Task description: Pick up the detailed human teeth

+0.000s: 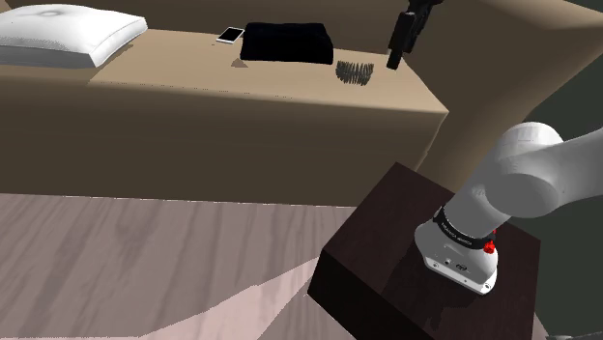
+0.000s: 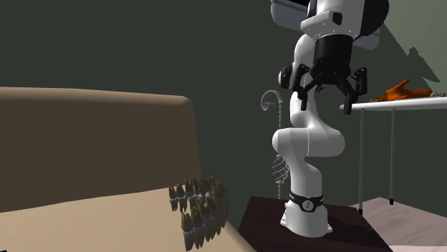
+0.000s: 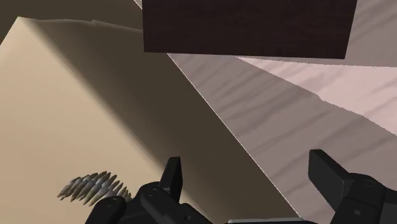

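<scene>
The human teeth (image 1: pixel 355 72) are a small grey-brown set of two rows, lying on the tan bed-like surface (image 1: pixel 193 72) near its corner by the stand. In the second exterior view the teeth (image 2: pixel 199 211) sit close to the surface's edge. My black gripper (image 1: pixel 396 60) hangs in the air, above the teeth and a little to the shoulder view's right of them. It is open (image 2: pixel 328 100) with nothing between its fingers. From the wrist, the teeth (image 3: pixel 94 188) lie off to the side of one finger (image 3: pixel 170 175), outside the gripper (image 3: pixel 248 175).
A black box (image 1: pixel 287 43), a white phone (image 1: pixel 229 35) and a white pillow (image 1: pixel 68 34) lie further along the tan surface. The dark brown stand (image 1: pixel 396 241) is beside the bed. A white table (image 2: pixel 401 104) with an orange object (image 2: pixel 405 91) stands behind the arm.
</scene>
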{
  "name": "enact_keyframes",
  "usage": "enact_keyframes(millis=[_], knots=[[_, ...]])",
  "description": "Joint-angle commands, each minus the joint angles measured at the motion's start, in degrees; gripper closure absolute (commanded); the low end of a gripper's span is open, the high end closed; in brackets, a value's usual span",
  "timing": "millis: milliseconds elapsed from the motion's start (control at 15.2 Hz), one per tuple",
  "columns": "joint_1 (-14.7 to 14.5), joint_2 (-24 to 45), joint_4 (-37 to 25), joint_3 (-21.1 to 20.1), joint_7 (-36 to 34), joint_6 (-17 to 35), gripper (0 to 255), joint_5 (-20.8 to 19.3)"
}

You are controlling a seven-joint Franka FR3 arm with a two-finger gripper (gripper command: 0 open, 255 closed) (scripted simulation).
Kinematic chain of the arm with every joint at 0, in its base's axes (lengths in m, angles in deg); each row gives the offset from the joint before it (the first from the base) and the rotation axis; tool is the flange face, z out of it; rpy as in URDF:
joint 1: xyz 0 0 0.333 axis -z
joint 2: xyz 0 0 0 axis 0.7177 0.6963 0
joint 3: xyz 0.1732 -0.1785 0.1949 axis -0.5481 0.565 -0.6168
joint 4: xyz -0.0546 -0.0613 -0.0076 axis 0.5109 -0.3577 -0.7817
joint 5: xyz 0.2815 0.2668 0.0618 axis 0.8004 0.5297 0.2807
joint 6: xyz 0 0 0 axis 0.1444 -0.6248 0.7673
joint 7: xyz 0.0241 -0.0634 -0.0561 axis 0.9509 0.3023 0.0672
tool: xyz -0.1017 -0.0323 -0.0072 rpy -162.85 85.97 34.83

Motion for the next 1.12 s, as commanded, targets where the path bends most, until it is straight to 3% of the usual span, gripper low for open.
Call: enact_keyframes(millis=[0,528,1056], knots=[[0.00,0.00,0.00,0.00,0.00,0.00,0,0.00],[2.63,15.27,-7.02,8.87,6.00,6.89,0,0.91],[4.33,32.63,-18.26,16.74,13.40,10.16,0,6.29]])
